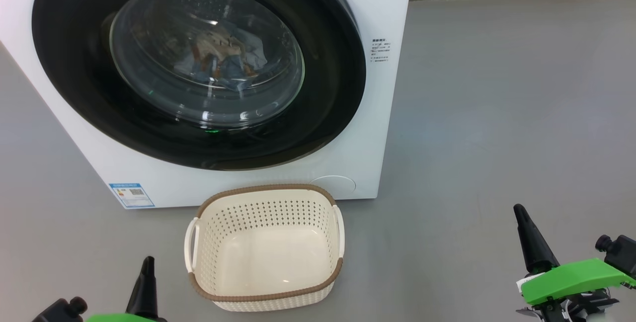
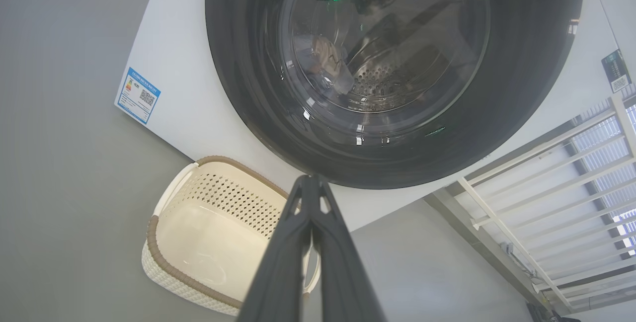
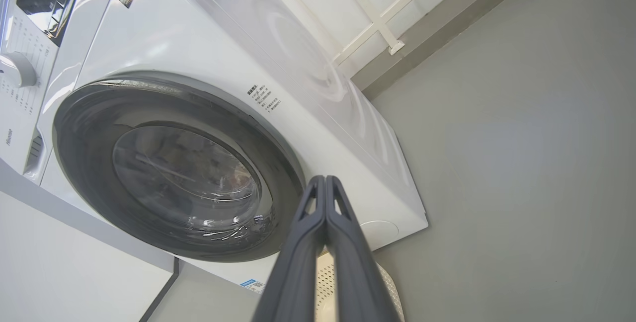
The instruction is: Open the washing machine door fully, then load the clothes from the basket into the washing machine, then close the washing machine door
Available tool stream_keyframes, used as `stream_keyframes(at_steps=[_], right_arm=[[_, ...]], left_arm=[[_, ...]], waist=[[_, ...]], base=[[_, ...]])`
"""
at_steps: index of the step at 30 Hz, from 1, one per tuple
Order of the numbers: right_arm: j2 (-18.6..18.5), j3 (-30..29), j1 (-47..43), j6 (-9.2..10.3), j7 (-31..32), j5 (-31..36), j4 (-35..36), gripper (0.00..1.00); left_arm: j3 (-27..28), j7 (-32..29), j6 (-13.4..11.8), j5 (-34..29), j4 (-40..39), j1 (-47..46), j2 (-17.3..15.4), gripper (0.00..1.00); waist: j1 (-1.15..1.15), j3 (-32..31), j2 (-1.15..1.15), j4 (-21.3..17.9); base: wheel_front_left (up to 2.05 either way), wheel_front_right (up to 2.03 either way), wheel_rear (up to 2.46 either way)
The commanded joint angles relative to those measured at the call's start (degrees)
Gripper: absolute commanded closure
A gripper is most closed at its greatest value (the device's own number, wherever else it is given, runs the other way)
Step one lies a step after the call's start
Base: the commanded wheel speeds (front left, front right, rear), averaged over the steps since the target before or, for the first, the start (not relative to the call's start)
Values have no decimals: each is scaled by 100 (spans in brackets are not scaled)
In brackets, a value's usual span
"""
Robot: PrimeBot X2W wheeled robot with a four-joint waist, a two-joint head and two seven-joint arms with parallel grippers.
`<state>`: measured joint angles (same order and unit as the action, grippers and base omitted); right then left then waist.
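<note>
- Blue and small, the label (image 1: 131, 195) marks the lower left corner of the white washing machine (image 1: 380, 143), which stands on a grey floor (image 1: 497, 113).
- The washing machine door (image 1: 74, 63) lies flat against the front and looks closed. Through its glass bowl the clothes (image 1: 223, 56) sit in the drum. From where I stand the job seems all but done. The worry is a door merely pushed to and not latched, which could drift open. Whether any fabric is pinched at the ring, I cannot tell.
- The basket (image 1: 268, 186) rests on the floor just in front of the machine, below the door, and it is empty. A door swinging out would pass right over it, and a careless arm could knock it aside.
- The left end effector (image 2: 310, 183) sits low at the near left, beside the basket but apart from it. Its two dark fingers are pressed tip to tip with nothing between them, aimed up at the door's lower rim.
- The right end effector (image 3: 325, 183) sits low at the near right, well apart from basket and machine. Its fingers are likewise closed together and hold nothing, pointing up toward the machine's front.
</note>
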<state>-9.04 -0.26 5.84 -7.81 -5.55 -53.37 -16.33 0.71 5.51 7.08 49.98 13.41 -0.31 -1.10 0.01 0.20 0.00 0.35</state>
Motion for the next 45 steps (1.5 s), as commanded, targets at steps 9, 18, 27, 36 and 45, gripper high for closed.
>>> stream_keyframes(at_steps=[9,18,27,36,45], right_arm=[[47,-69,96,16,161,-548,173,100],[130,-151,87,18,313,-1031,181,100],[213,-233,78,21,466,-1518,190,100],[296,-315,69,23,619,-2003,198,100],[369,-388,61,25,755,-2433,206,100]], left_arm=[[180,-160,20,602,-82,-302,-107,100],[239,-312,23,1126,-60,-343,-118,100],[299,-465,26,1654,-39,-385,-128,100],[358,-617,29,2181,-17,-427,-138,100],[411,-752,32,2649,2,-465,-147,100]], waist=[[-1,0,0,-4],[-1,-1,0,-9],[-1,-1,0,-13],[-1,-1,0,-18],[-1,-2,0,-21]], base=[[0,0,0],[0,0,0],[0,0,0],[0,0,0],[0,0,0]])
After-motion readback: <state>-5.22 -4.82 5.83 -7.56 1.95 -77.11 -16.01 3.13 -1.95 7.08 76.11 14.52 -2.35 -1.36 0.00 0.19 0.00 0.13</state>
